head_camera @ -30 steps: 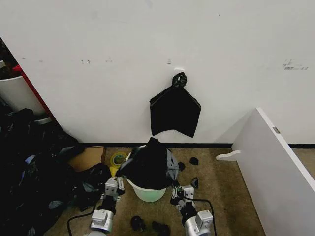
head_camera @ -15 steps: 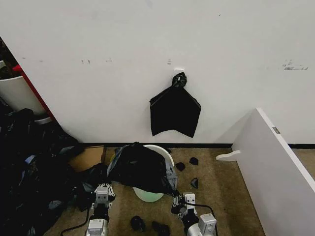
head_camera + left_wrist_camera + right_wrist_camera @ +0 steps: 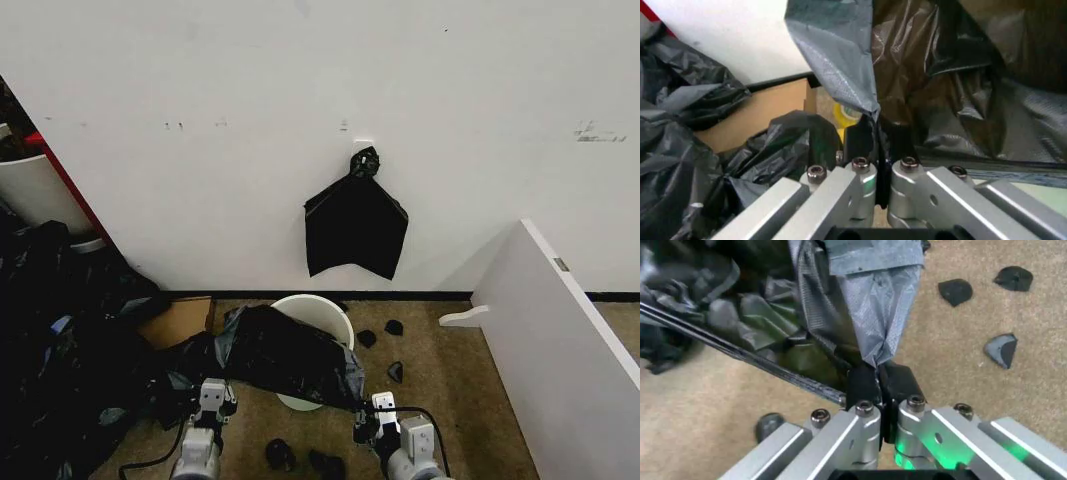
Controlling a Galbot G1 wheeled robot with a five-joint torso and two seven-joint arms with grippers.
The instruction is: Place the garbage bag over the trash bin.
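trash bin (image 3: 325, 312) stands on the carpeted floor (image 3: 450, 400) close to the white wall (image 3: 300, 80) — its white far rim shows, and a pale strip of its near side below the plastic. garbage bag (image 3: 285, 350) is stretched sideways across the front of the bin, draped over the near rim and sagging to the robot's left of it; the bin's mouth looks mostly uncovered at the back, though the angle makes that hard to judge.

left claw (image 3: 213, 392) sits low, to the left of the bin, fingers pinched together on a gathered edge of the bag; in the left wrist view (image 3: 878, 150) the film rises from between the closed black pads.

right claw (image 3: 372, 405) sits low at the bin's right front, likewise clamped on the bag's other edge — the right wrist view (image 3: 879, 385) shows a twisted grey-black fold caught between the shut pads.

around it: a heap of dark bags (image 3: 60, 340) to the left, a cardboard piece (image 3: 178, 320) by the skirting, flat black bags (image 3: 355, 228) hanging from a knot on the wall, small black scraps (image 3: 394, 327) on the carpet, a white panel (image 3: 560, 340) at right.
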